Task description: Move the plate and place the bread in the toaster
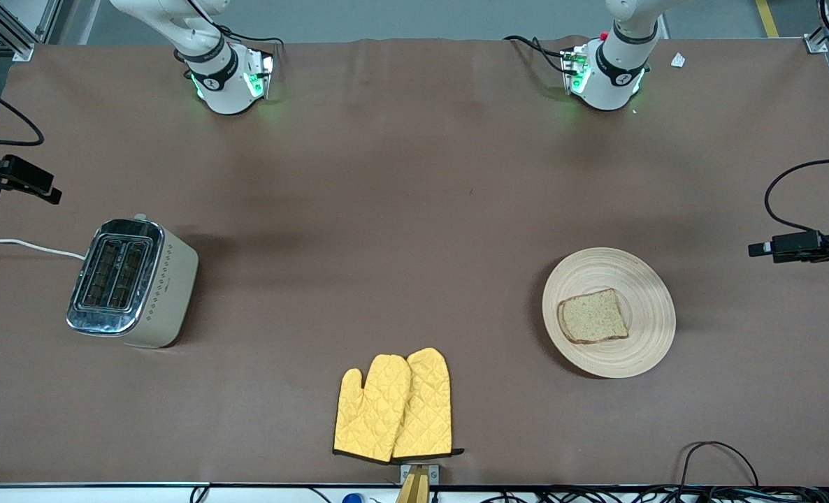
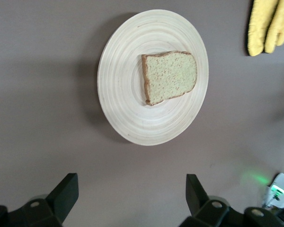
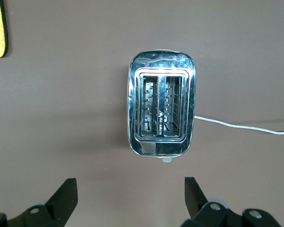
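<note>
Yellow quilted oven mitts (image 1: 394,405) lie nearest the front camera, a pair side by side with a dark trim at the cuffs, about midway between the two ends of the table (image 1: 414,209). Farther from the camera and toward the left arm's end sits the plate (image 1: 638,279), round, pale wood with ring grooves, flat on the brown table cover. On it lies the bread (image 1: 593,316), a speckled slice with a darker crust, resting on the part of the plate nearer the right arm's end. Toward the right arm's end stands the toaster (image 1: 142,283), upright, cream sides with a dotted pattern, chrome top with both slots open to view and nothing in them; its white cord (image 1: 23,244) runs off the table edge. Some mark shows on the bar between the slots in the right wrist view, too small to read. The left gripper (image 2: 128,198) hangs high over the table with its fingers (image 2: 66,194) spread wide and holding nothing; the plate (image 2: 128,109) and bread (image 2: 169,76) lie out ahead of the fingertips, well apart from them. The right gripper (image 3: 130,198) likewise hangs with fingers (image 3: 66,194) spread wide and bare, the toaster (image 3: 162,111) ahead of the tips and between the lines of the two fingers, not touched.
</note>
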You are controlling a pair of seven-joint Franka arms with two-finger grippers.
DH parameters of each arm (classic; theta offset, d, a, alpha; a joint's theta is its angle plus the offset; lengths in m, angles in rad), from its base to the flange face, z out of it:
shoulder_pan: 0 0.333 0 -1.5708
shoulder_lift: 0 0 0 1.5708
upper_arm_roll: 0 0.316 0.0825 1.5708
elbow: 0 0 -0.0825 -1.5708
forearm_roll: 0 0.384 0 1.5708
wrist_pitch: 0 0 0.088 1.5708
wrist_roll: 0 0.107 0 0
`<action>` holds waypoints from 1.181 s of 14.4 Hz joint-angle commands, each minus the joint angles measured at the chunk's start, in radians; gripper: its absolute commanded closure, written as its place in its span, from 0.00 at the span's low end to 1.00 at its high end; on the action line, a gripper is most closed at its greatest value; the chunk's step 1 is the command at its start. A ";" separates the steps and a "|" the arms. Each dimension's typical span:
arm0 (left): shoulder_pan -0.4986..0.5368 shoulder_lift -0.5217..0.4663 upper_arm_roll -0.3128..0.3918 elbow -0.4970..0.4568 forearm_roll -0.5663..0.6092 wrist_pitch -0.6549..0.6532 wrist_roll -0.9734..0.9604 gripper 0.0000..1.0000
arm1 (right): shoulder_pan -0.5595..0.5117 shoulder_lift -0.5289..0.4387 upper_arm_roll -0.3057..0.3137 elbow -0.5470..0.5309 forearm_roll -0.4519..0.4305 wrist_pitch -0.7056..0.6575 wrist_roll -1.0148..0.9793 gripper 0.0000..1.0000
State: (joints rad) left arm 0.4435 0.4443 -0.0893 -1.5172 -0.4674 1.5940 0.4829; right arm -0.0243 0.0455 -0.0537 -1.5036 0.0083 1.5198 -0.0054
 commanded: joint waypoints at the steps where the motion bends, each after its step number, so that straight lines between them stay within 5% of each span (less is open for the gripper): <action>1: 0.037 0.080 -0.007 0.022 -0.095 -0.005 0.094 0.00 | -0.016 -0.007 0.008 -0.010 0.013 0.000 -0.007 0.00; 9: 0.084 0.289 -0.007 0.018 -0.321 0.026 0.335 0.03 | -0.016 -0.007 0.008 -0.010 0.013 0.000 -0.007 0.00; 17: 0.070 0.389 -0.010 0.020 -0.425 0.089 0.457 0.24 | -0.017 -0.007 0.008 -0.010 0.012 0.000 -0.007 0.00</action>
State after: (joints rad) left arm 0.5164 0.8208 -0.0994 -1.5157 -0.8769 1.6729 0.9192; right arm -0.0248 0.0455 -0.0540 -1.5048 0.0087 1.5198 -0.0054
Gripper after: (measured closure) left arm 0.207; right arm 0.000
